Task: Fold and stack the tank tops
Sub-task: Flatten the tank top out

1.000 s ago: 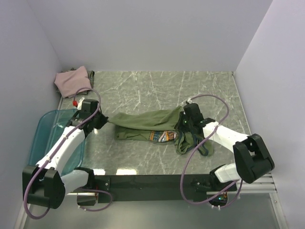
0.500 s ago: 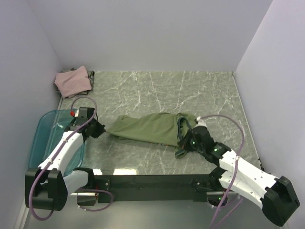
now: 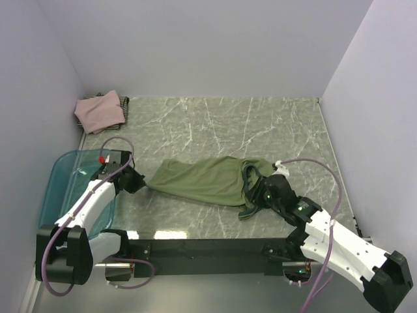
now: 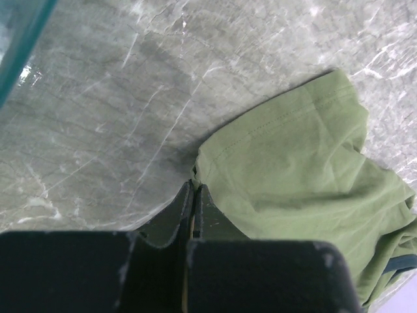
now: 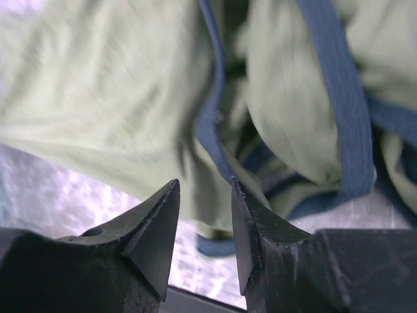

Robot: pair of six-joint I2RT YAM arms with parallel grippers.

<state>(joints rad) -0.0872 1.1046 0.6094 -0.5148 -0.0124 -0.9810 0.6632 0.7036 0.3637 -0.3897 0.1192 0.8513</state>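
Pinching left corner of olive-green tank top in closed left gripper | hovering parted, empty right gripper over navy straps | risking slip from thin pinch, bunched straps if dragged

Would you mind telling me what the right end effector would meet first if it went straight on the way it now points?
Most likely the olive-green tank top, at its navy-trimmed strap end, which lies just past the right end effector; depth is unclear.

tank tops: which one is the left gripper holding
The olive-green tank top, lying spread mid-table with its corner pinched in the left gripper; the dusty-pink one sits folded at the far left corner.
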